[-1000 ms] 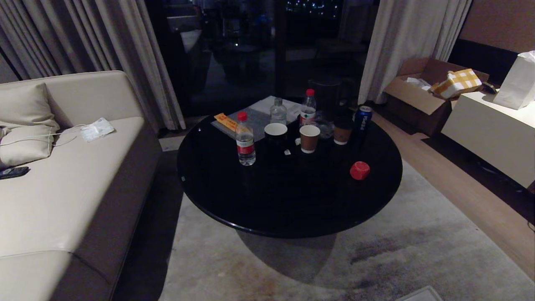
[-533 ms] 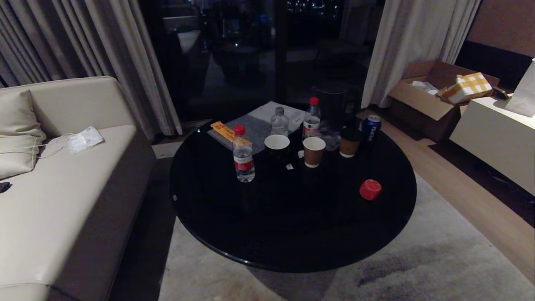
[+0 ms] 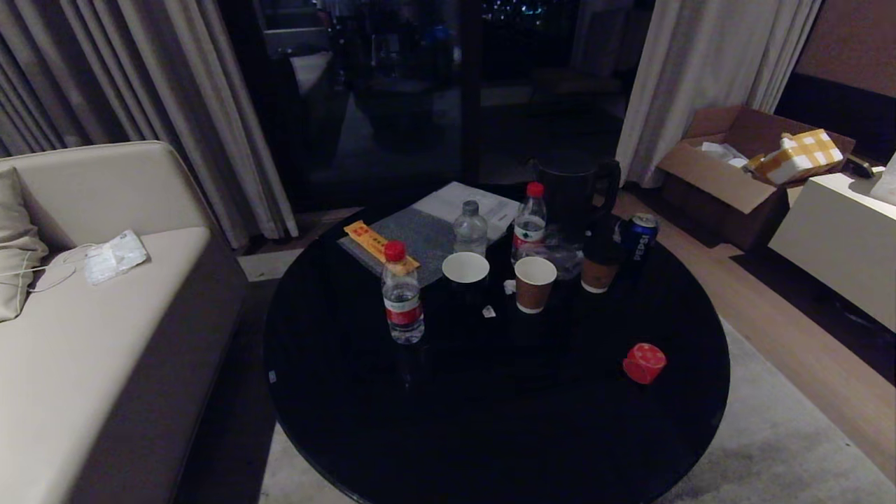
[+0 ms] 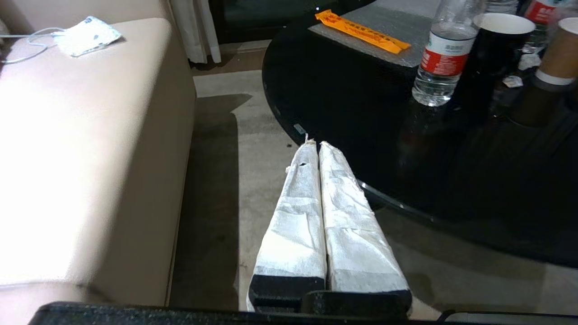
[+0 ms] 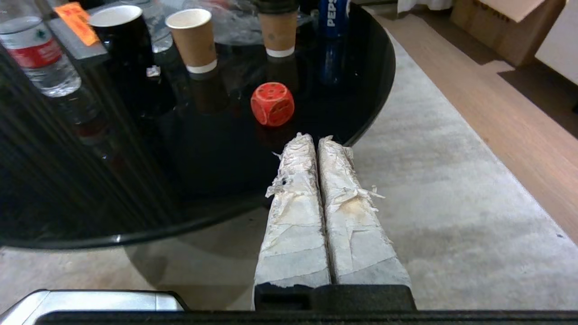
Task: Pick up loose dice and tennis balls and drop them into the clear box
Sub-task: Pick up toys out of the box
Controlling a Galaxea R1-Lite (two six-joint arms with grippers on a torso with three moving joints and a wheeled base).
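Operator, you have one die in view: the red die (image 3: 645, 363) sits alone on the round black table (image 3: 392, 434), at about four o'clock from the table's centre and close to its right-hand rim. It touches nothing else.

Your right gripper (image 5: 314, 137) is empty, its two tape-wrapped fingers pressed flat together. In the right wrist view it hangs over the table's near rim, and the red die (image 5: 272, 104) lies just past the fingertips at roughly eleven o'clock, near but clear of them, pips visible on its upper and facing sides.

Your left gripper (image 4: 314, 144) is likewise pressed closed on nothing. It points at the table's left rim, above the carpet between the beige sofa (image 3: 84, 350) and the table.

Neither arm appears in the head view.

The clutter stands at about ten to eleven o'clock from the die, well apart from it: a red-capped water bottle (image 3: 402, 297), a black cup (image 3: 465, 276), a brown paper cup (image 3: 535, 283), a lidded paper cup (image 3: 599, 269), a blue Pepsi can (image 3: 638, 238), two more bottles (image 3: 528, 224) behind them and an orange packet (image 3: 380, 245) on a grey mat.
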